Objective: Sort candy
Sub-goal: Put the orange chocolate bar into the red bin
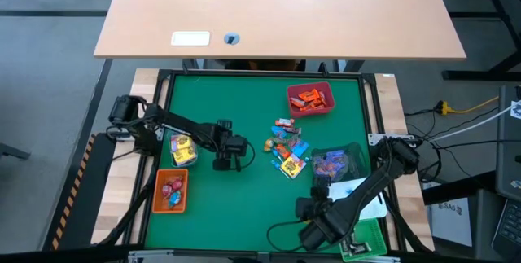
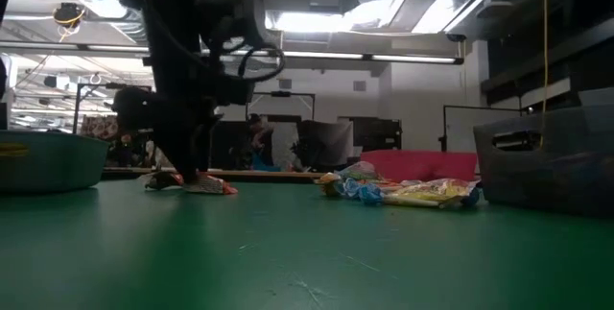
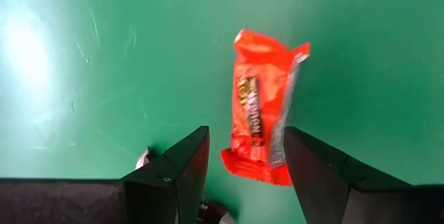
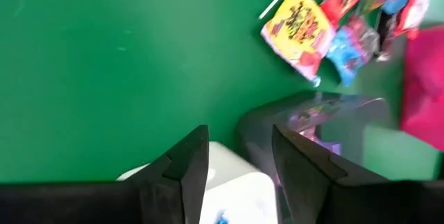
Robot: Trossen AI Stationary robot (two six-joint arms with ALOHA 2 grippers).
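- Left gripper [image 3: 239, 165], jaws part open and empty, hovers with an orange-red candy [image 3: 262, 106] lying flat on the green mat [image 3: 83, 57] between its fingertips.
- Loose candy pile [image 1: 286, 151] sits at three o'clock from it.
- Right gripper [image 4: 236, 168], part open, holds nothing above the white bin [image 4: 236, 189].

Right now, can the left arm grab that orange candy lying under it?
Probably yes. The left pincer hangs open right over the orange-wrapped candy, which lies beside another candy on the green mat with its near end between the fingers. That other candy sits under the left finger.
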